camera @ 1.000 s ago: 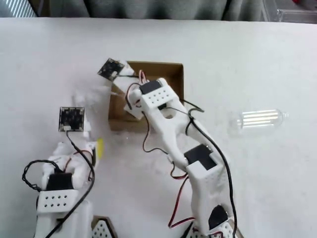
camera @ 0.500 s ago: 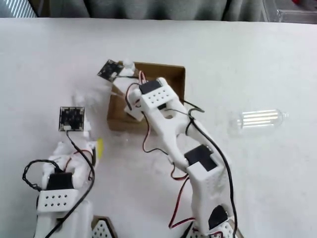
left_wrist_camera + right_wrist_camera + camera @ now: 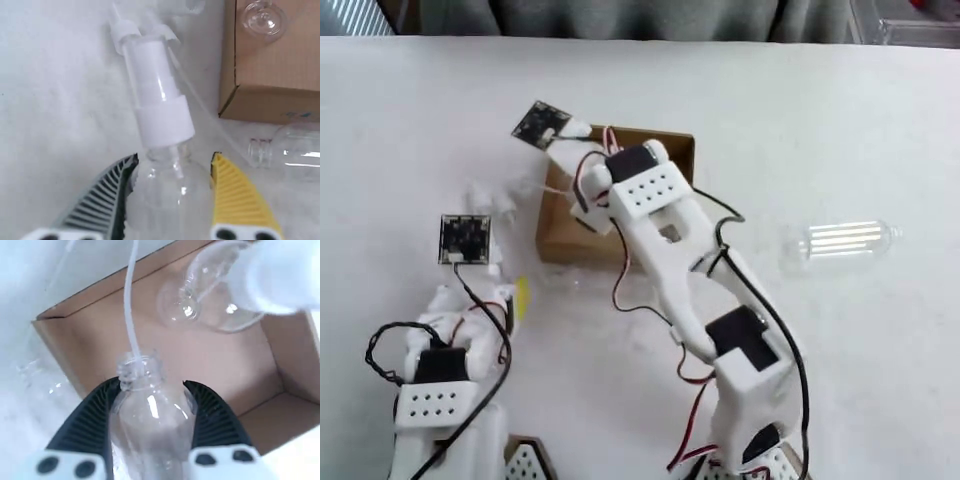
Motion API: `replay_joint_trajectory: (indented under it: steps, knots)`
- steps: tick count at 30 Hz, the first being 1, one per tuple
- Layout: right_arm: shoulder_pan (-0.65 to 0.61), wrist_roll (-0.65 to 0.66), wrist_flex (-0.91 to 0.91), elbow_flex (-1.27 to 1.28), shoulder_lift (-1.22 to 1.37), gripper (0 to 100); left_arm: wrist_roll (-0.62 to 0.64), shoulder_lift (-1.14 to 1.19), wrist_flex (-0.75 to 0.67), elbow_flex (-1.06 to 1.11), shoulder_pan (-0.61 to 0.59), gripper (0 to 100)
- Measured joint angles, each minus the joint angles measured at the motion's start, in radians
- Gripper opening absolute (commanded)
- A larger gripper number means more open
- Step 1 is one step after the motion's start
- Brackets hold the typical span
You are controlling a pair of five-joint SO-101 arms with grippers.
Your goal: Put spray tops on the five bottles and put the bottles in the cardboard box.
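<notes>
Two bottles are being held right now, one per arm. Over on the left, the left hand (image 3: 173, 160) is clamped around the shoulder of a clear bottle (image 3: 170, 205) that has a white spray top (image 3: 155, 100) sitting on its neck, out on the desk (image 3: 820, 120) near the cardboard box (image 3: 270, 75). Just by the box corner an uncapped bottle (image 3: 292, 150) lies on its side. In the middle, there's already a lone bottle (image 3: 210, 295) lying in the box. The right hand (image 3: 152, 385) hangs over the box, gripping an open bottle (image 3: 150, 430) with a thin dip tube (image 3: 131, 305) poking down into its neck. Far right on the desk, a stray bottle (image 3: 842, 240) lies well apart from everything.

What we'd worry about: that tube looks only loosely in the neck, so any tilt of the right hand could pull it out or kink it, and the open bottle could get boxed with no top. The spray top on the left looks a bit crooked to us too; if it isn't screwed down it could pop off.

Hard to tell: the head of the dip tube runs out of the right wrist view, so we can't say what holds it. A white blur by the lone bottle we can't identify, and the clear clutter (image 3: 490, 195) left of the box is too faint to count.
</notes>
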Motion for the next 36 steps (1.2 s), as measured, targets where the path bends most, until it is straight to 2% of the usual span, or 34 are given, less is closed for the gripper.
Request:
replay_joint_trajectory:
  steps: [6,14,19,23,29,34,36]
  knots:
    - [-0.038,-0.011,0.107,0.0,-0.135,1.6,0.0,0.0,0.0,0.0,0.0,2]
    - [-0.101,-0.072,0.342,0.0,-0.262,1.6,0.0,0.0,0.0,0.0,0.0,2]
    - [-0.103,-0.072,0.448,0.029,-0.356,1.6,0.0,0.0,0.0,0.0,0.0,2]
    - [-0.104,-0.072,0.436,0.198,-0.499,1.6,0.0,0.0,0.0,0.0,0.0,2]
    - [-0.094,-0.072,0.292,0.52,-0.71,1.8,0.0,0.0,0.0,0.0,0.0,2]
    - [-0.078,-0.074,0.178,0.755,-0.793,2.3,0.0,0.0,0.0,0.0,0.0,2]
    - [-0.081,-0.066,0.146,0.816,-0.812,5.7,0.0,0.0,0.0,0.0,0.0,2]
